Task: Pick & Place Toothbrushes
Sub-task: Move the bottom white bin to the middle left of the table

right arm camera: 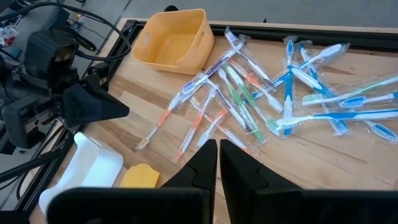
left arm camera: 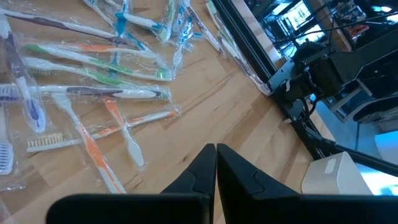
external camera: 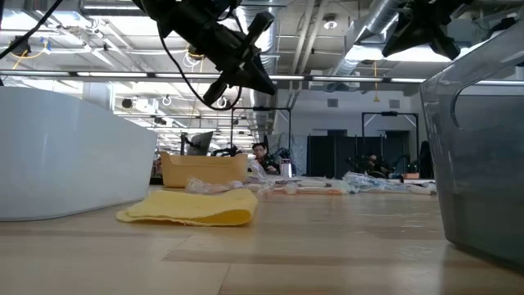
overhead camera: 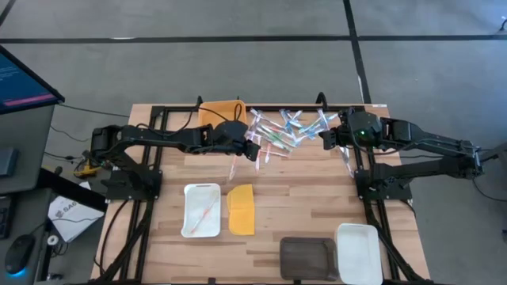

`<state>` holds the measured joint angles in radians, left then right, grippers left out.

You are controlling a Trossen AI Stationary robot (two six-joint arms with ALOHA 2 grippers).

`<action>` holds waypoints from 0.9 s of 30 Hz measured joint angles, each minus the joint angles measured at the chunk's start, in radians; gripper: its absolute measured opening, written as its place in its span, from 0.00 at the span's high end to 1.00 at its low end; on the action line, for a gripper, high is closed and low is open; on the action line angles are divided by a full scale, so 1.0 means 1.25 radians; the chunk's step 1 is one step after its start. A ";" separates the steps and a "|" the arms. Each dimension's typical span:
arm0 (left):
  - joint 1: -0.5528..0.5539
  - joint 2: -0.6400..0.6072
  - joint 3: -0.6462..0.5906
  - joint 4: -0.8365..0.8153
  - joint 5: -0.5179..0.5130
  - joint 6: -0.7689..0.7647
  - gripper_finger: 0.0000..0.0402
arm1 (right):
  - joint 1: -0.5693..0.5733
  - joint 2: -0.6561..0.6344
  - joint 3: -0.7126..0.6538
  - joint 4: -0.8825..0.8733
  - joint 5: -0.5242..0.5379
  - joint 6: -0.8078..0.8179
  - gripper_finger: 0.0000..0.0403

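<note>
Several toothbrushes in clear wrappers lie in a loose pile on the far middle of the table, orange, green, blue and white, also seen in the left wrist view and the right wrist view. One more toothbrush lies in the white tray. My left gripper hangs shut above the table at the pile's near-left edge, its fingers empty. My right gripper hovers shut at the pile's right side, with nothing between its fingers.
A yellow bin stands at the far edge, left of the pile. A folded yellow cloth lies beside the white tray. A dark tray and a second white tray sit at the near right. Black frame rails flank both sides.
</note>
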<state>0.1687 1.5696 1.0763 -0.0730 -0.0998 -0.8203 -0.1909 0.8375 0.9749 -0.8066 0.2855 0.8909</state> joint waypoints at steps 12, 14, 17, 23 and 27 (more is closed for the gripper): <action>-0.013 0.000 0.000 0.113 0.011 -0.006 0.98 | 0.000 0.018 0.000 0.181 0.001 -0.006 0.96; -0.022 0.000 0.000 0.115 0.015 -0.006 0.98 | 0.000 0.027 0.000 0.171 0.001 -0.007 0.96; -0.031 0.000 0.000 0.115 0.016 -0.006 0.98 | -0.001 0.043 -0.001 0.183 0.002 -0.015 0.96; -0.049 0.000 0.000 0.115 0.015 -0.006 0.98 | -0.034 0.097 0.000 0.151 0.000 -0.185 0.96; -0.068 0.000 0.000 0.115 0.016 -0.006 0.98 | -0.103 0.149 0.000 0.025 -0.022 -0.201 0.96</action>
<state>0.0843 1.5700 1.0760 0.0708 -0.0803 -0.8277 -0.3196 1.0236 0.9745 -0.7755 0.2586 0.6395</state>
